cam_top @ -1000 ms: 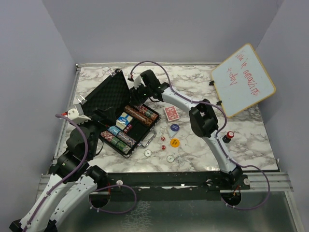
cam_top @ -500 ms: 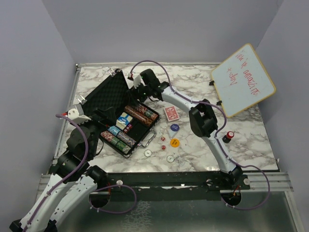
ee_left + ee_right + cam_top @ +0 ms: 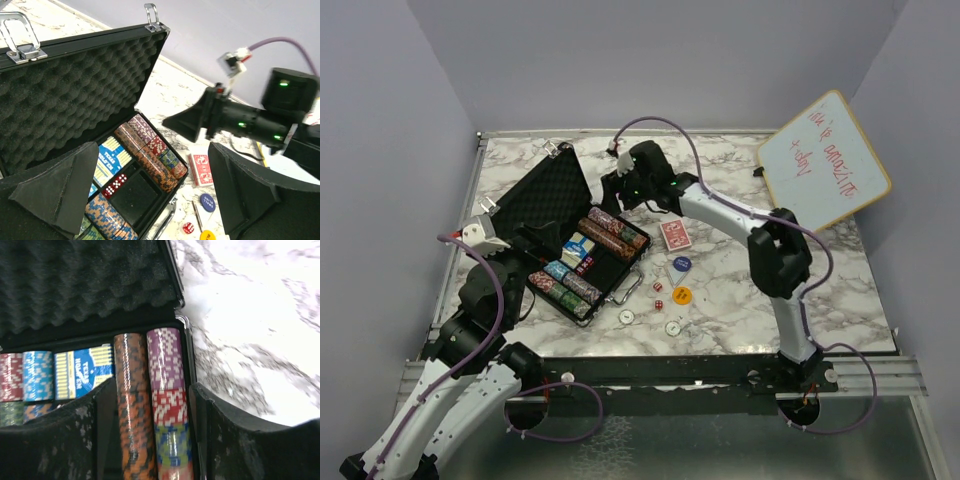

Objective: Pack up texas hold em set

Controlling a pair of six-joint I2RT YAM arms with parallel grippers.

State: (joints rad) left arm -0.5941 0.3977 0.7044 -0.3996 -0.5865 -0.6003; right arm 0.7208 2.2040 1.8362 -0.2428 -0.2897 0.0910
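Note:
The black case [image 3: 542,188] lies open at the left, its foam lid [image 3: 70,100] raised. Striped chip stacks [image 3: 610,232], a blue deck [image 3: 577,245] and red dice [image 3: 115,185] lie in its tray. On the marble beside it lie a red deck [image 3: 674,235], a blue button [image 3: 681,265], an orange button [image 3: 682,295], two red dice [image 3: 658,288] and two white buttons [image 3: 626,317]. My right gripper [image 3: 620,190] is open and empty, raised above the chip stacks [image 3: 167,405] at the tray's far end. My left gripper [image 3: 523,243] is open and empty above the tray's near-left side.
A wood-framed whiteboard [image 3: 823,165] leans at the back right. The right arm's elbow [image 3: 778,258] hangs over the right part of the table. Grey walls enclose the marble table [image 3: 740,310] on three sides.
The right arm's elbow has swung to the right, and its gripper has shifted slightly right over the case's far end. The left arm and the loose pieces have not moved.

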